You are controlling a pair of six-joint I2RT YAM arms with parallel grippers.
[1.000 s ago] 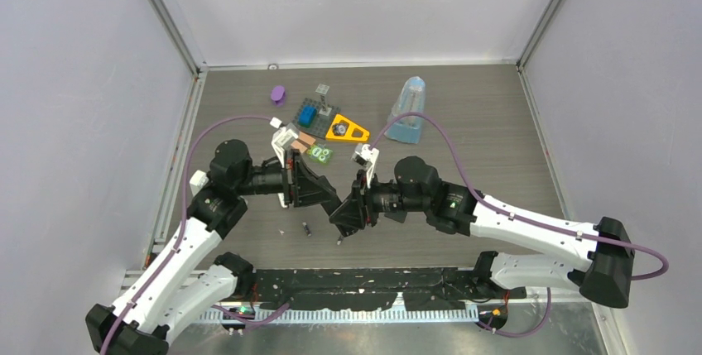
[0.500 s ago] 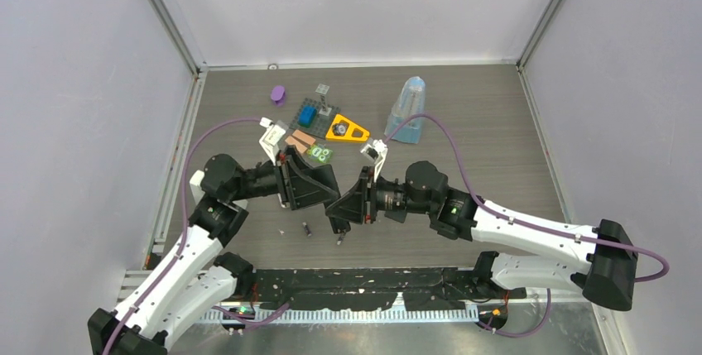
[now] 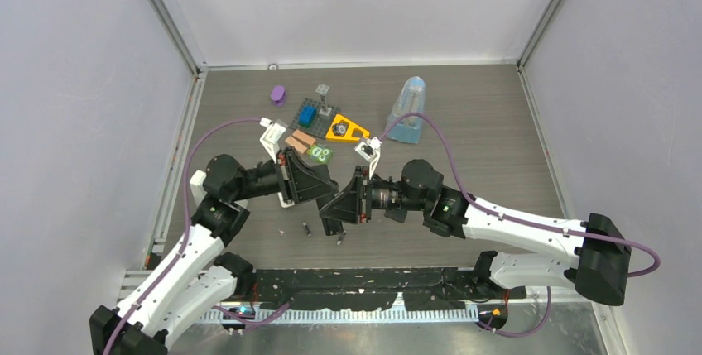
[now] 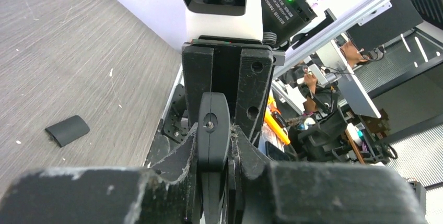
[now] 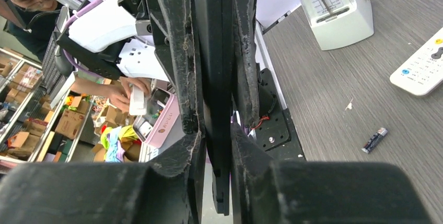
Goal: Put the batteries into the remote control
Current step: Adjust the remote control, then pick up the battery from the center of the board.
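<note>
Both grippers meet above the table's middle, each shut on the same flat black strip [image 4: 212,130], held edge-on in the air [image 5: 214,51]. The left gripper [image 3: 324,192] [image 4: 213,146] grips it from the left and the right gripper [image 3: 333,208] [image 5: 217,148] from the right. The white remote control [image 5: 420,70] lies on the table at the right edge of the right wrist view; the arms hide it in the top view. One battery [image 5: 375,140] lies near it. Two batteries [image 3: 306,228] [image 3: 339,241] lie on the table below the grippers.
A small black curved cover [image 4: 67,130] lies on the table. A metronome [image 3: 408,111] [image 5: 334,10] stands at the back right. A purple piece [image 3: 278,93], a grey plate with a blue block [image 3: 310,113] and an orange triangle [image 3: 346,130] sit at the back.
The joined grippers have shifted left with the black strip. The right arm has reached further left and the left arm has drawn back.
</note>
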